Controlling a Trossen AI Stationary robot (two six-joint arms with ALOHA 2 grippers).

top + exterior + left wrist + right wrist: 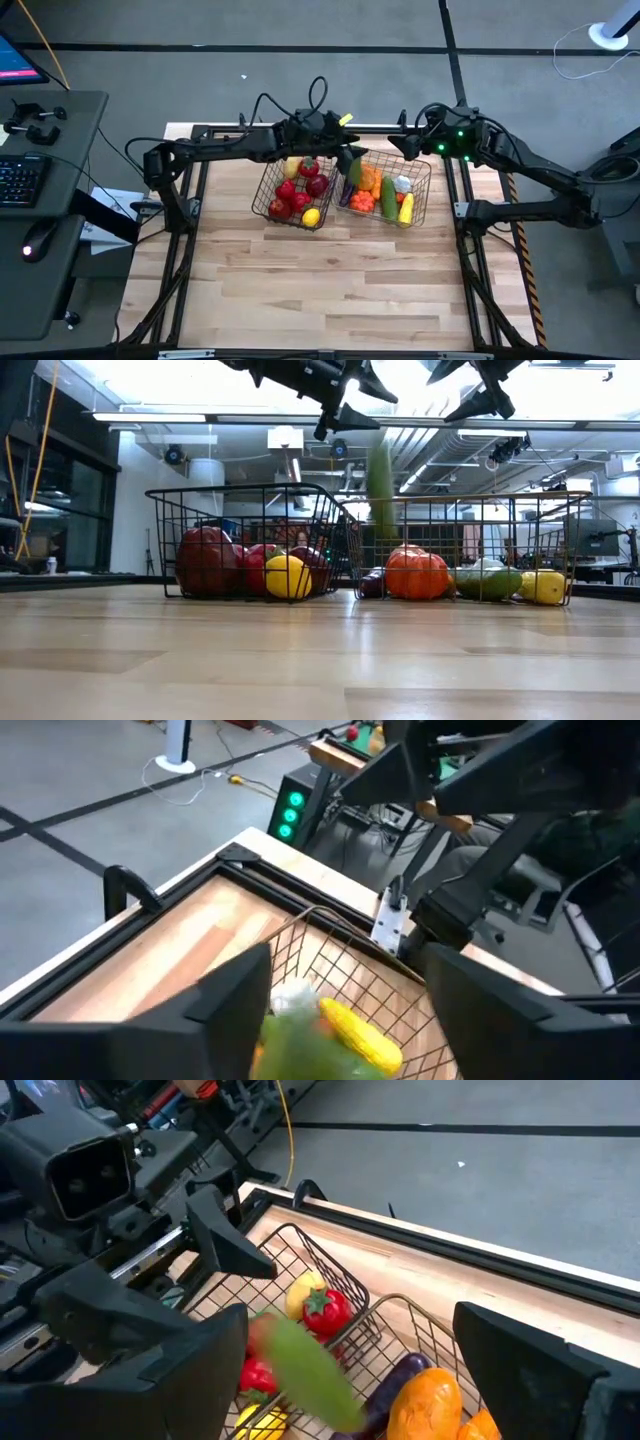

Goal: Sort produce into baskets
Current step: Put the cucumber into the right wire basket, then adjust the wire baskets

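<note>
- Two wire baskets are sitting side by side, just touching, at the far middle of the wooden desk (330, 290).
- The narrower basket (296, 190) on the robot's left is holding mostly red produce: red pieces (300, 187), a yellow lemon-like one (311, 216) at the near edge, another yellow piece at the far edge.
- The wider basket (388, 190) on the right is holding orange pieces (366, 181), a purple one (347, 193), a green one (388, 199), a white one (401, 184) and a yellow corn (406, 208).
- Left gripper (352, 155) is reaching across above the baskets, over the far-left corner of the wider basket; fingers are standing apart, nothing clamped.
- A long green veg (380, 482) is showing blurred and upright in the low view, in mid-air just below the left gripper (345, 410), above the wider basket (470, 550). It's also showing as a green blur between the fingers in the left wrist view (315, 1040) and across the right wrist view (305, 1365).
- Right gripper (408, 143) is hovering by the far edge of the wider basket, near the left gripper; fingers spread wide, holding nothing.
- Low view: red pieces and lemon (287, 576) in the narrower basket (250, 540); orange tomato-like piece (417, 575) in the wider.
</note>
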